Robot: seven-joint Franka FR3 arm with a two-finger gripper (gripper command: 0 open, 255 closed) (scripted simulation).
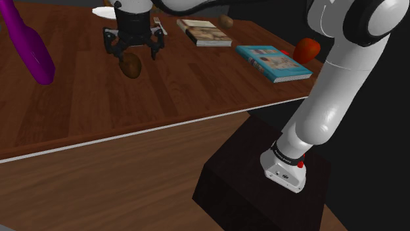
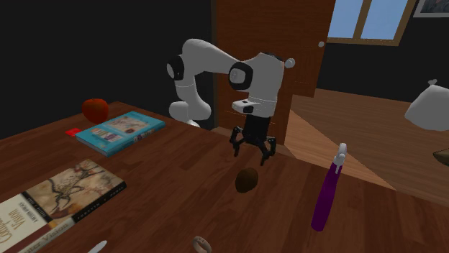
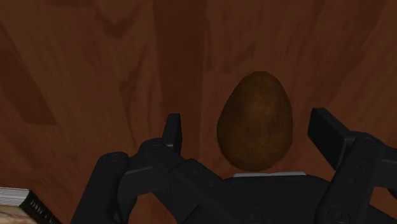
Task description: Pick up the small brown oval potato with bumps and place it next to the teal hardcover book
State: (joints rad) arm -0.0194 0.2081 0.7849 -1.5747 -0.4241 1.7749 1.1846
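Hovering straight above the small brown egg-shaped potato (image 1: 131, 66), the all-black two-finger gripper (image 1: 131, 52) stands wide, its fingers (image 3: 172, 130) spread to either side of the potato and touching nothing. The potato rests on the dark wooden worktop (image 1: 197, 92), just below the fingertips, with a visible gap between them in the second exterior view. Seen from the wrist, the potato (image 3: 256, 121) sits about midway between the two fingers, perhaps a shade nearer one than the other. Its long axis runs across the line joining the fingers, with the narrower end pointing away from the hand. The fingers therefore face its shorter width, and a straight descent looks like all the coming move needs, with no turn of the wrist. The rounded, bumpy sides may let it roll if one finger meets it first. The teal hardcover book (image 1: 273, 63) lies flat, well apart from the potato, off to the shoulder view's right and nearer the stand, with a red rounded object (image 1: 307, 48) just beyond its far corner.
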